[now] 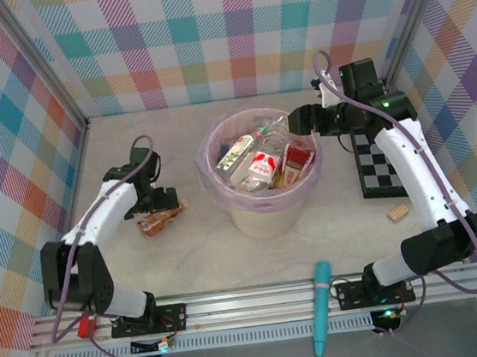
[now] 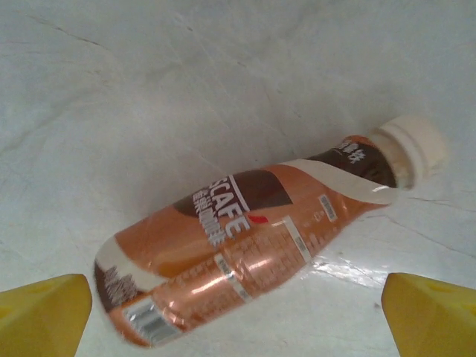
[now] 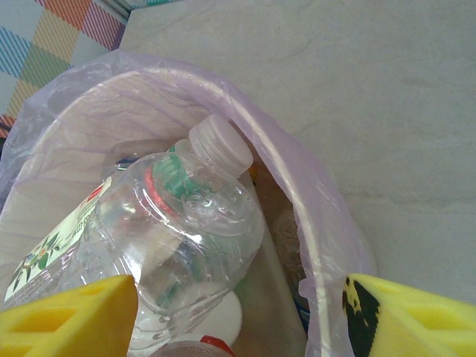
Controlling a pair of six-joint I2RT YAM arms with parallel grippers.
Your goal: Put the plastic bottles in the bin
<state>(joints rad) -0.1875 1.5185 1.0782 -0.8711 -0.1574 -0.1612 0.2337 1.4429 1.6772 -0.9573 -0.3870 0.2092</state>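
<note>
Top external view, nearest first: a teal pen-shaped tube (image 1: 322,307) lies across the near edge and is no bottle. Farther in on the left of the counter (image 1: 205,264), the left gripper (image 1: 159,203) hangs over a copper-brown coffee bottle (image 1: 159,223), which lies on its side just left of the bin (image 1: 265,218). The bin sits mid-counter and is crowded with bottles. At its far right rim the right gripper (image 1: 297,121) hovers with its jaws apart, gripping nothing that we can see. A checkered board (image 1: 379,167) lies to the right.

We judge the coffee bottle (image 2: 245,238) to be light and probably empty. Its thin wall would give under a hard squeeze, and its glossy sleeve looks slippery. Lying down, it may roll. We would close across the wide labelled middle, square to its long axis, and avoid the tapering neck by the cream cap (image 2: 410,145).

The left wrist view adds what the overhead blurs. The left gripper (image 2: 238,318) has its jaws fully open, with one yellow pad (image 2: 44,316) on either side of the bottle and neither touching it, and the bottle lies slanted between them. The right wrist view looks past the open right gripper (image 3: 238,320) to a clear bottle (image 3: 186,230) inside the pink-lined rim (image 3: 291,178), its cap leaning against the rim. The overhead alone places both arms relative to the bin.
</note>
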